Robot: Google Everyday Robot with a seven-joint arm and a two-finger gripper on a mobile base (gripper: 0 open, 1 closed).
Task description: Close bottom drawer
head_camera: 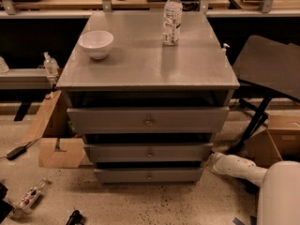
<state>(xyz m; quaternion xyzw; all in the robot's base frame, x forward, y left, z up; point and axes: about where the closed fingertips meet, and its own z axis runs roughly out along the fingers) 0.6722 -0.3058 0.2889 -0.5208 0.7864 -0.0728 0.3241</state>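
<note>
The bottom drawer (149,175) sits lowest in the grey cabinet (148,74), its narrow front pulled slightly out above the floor. The gripper (212,162), at the tip of the white arm, lies low just beside the drawer's right end. Whether the gripper is parted or closed cannot be told.
</note>
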